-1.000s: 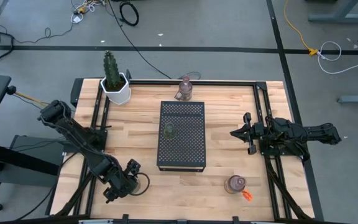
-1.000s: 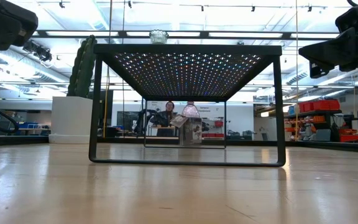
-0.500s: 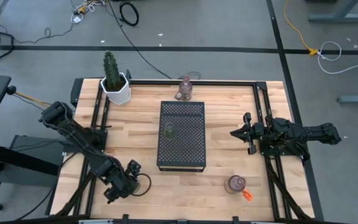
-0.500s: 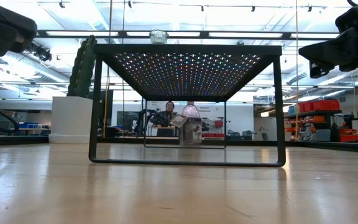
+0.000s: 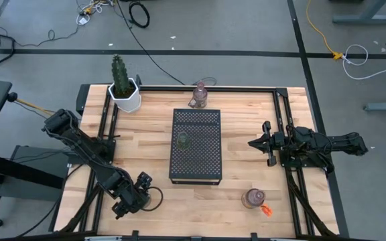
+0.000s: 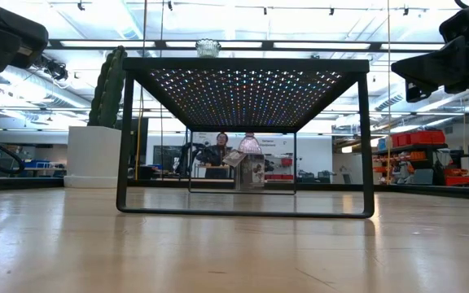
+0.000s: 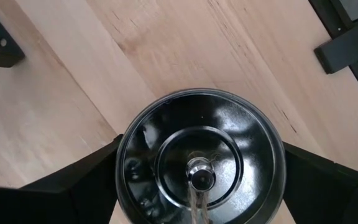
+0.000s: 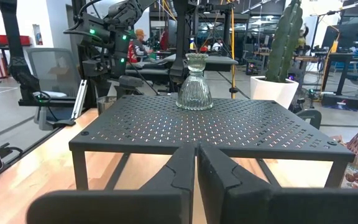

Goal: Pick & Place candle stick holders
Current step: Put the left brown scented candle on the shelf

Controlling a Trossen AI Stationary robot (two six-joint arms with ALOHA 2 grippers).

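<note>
At the bench's near left corner we see our left end effector (image 5: 146,194) set around the silvery-clear holder (image 7: 199,158), its fingers a little narrower than a second ago and flanking the glass, so the grasp looks about to begin. That arm reaches low from the left edge. Near the near right corner stands a pink holder (image 5: 253,197). Mid-bench, a green holder (image 5: 182,140) tops the black rack (image 5: 196,164). Our right end effector (image 5: 256,142) waits closed and empty at the right edge. Another pink holder (image 5: 199,96) sits at the far edge.
</note>
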